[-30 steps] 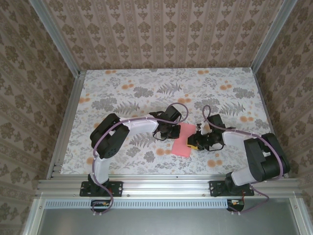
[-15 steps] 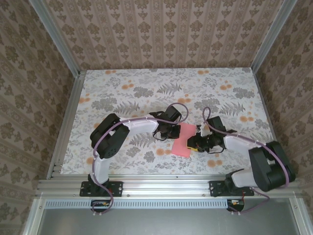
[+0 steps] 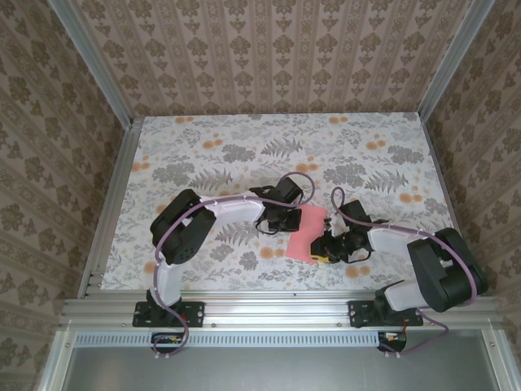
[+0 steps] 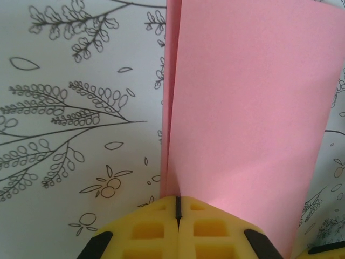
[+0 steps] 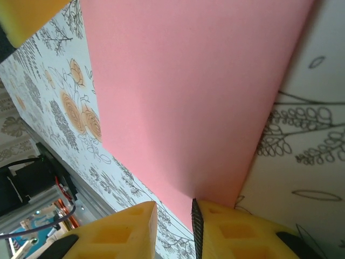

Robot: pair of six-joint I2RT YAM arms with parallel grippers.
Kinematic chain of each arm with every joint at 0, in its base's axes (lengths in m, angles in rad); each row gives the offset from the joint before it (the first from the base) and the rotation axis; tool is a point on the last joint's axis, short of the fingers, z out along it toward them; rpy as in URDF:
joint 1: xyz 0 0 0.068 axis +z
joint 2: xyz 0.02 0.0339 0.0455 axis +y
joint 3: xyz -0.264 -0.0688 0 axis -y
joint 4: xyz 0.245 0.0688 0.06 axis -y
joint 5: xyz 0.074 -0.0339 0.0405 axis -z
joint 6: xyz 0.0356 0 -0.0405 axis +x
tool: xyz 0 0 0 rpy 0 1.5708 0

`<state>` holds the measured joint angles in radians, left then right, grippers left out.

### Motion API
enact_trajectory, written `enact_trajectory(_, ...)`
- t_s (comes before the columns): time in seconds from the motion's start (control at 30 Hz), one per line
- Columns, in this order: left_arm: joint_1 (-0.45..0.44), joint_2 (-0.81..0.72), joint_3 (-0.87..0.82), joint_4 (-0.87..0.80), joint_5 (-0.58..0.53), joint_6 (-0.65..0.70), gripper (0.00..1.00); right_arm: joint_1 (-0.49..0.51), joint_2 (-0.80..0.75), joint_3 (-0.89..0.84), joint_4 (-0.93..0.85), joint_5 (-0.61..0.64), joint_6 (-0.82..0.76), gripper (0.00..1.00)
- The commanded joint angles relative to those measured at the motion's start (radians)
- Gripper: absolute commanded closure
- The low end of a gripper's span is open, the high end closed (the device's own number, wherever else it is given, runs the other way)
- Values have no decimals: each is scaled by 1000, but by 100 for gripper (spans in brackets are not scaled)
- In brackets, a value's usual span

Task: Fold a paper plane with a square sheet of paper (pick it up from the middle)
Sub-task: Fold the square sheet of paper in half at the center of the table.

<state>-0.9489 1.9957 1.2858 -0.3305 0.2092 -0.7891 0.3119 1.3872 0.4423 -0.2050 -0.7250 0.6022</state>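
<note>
The square sheet of paper is salmon pink and lies folded in half on the flower-print table, between my two grippers. My left gripper is shut, its yellow tips resting on the sheet's far left part. In the left wrist view the left gripper sits just beside the doubled left edge of the sheet. My right gripper is at the sheet's near right edge. The right wrist view shows the right gripper with its jaws slightly apart, one finger over the sheet at its corner and the other over bare table.
The table's aluminium front rail runs just behind the arm bases. Patterned walls close in the left, back and right. A yellow finger of the left gripper shows at the top left of the right wrist view.
My right gripper has slid along the sheet's right edge toward the near side, and its arm has swung with it. The left gripper and the sheet have stayed put.
</note>
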Motion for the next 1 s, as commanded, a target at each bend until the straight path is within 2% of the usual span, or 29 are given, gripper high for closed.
enact_trajectory(0.0, -15, 29, -4, -87, -5, 18, 98, 9, -81, -8, -90, 22, 4, 73)
enact_trajectory(0.17, -17, 29, -1, -86, -7, 18, 98, 16, -152, -81, 19, -34, 90, 72)
enact_trajectory(0.5, -17, 35, 3, -85, -1, 22, 98, 36, -26, -80, 21, 24, 67, 74)
enact_trajectory(0.63, -16, 34, 4, -86, -3, 20, 98, 36, -120, -62, -21, 27, 80, 74)
enact_trajectory(0.73, -16, 31, 6, -89, -5, 19, 98, 33, -188, -23, -80, 76, 76, 74)
enact_trajectory(0.83, -17, 18, 1, -91, -22, 16, 98, 15, -223, 17, -142, 176, 63, 70)
enact_trajectory(0.97, -15, -23, -12, -93, -59, 8, 98, -15, -205, 82, -209, 308, 26, 54)
